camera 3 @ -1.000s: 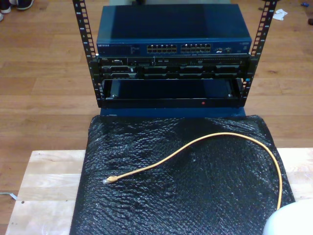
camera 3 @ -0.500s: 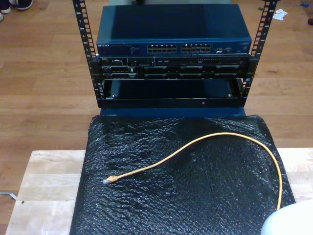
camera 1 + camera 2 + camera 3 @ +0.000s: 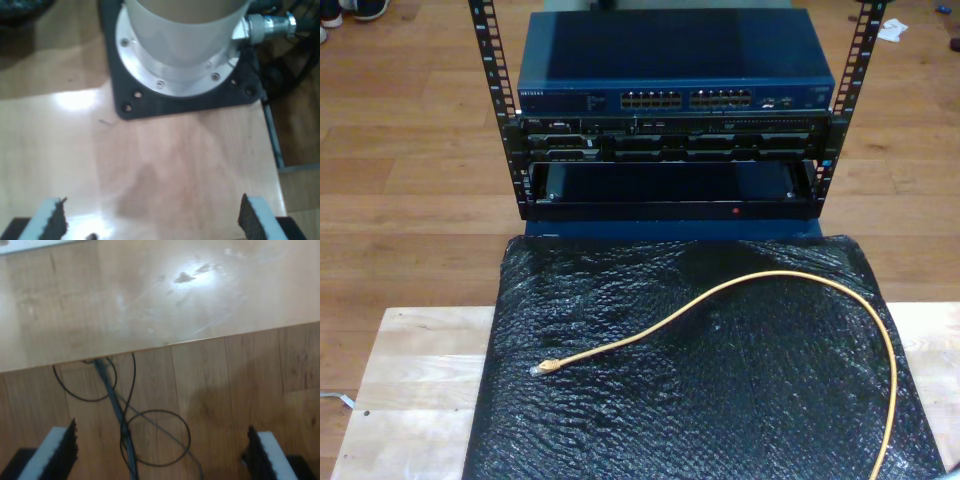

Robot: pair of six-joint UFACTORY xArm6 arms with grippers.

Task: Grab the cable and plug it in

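Presently, the task is judged to be at its opening step: nothing has been grasped. The cable [image 3: 740, 290] lies loose on a black sheet [image 3: 620, 420] spread over the bench [image 3: 410, 380], arcing from the lower right of the exterior view to its clear plug [image 3: 542, 368] at lower left centre. My first gripper [image 3: 150, 220] is seen with jaws apart over bare wood near an arm base [image 3: 180, 55]. My second gripper [image 3: 162, 455] likewise has jaws apart, above floor wiring [image 3: 125, 430]. Next, one gripper would need bringing over the plug end for a grasp, then carrying it to a port row on the switch [image 3: 675, 98].
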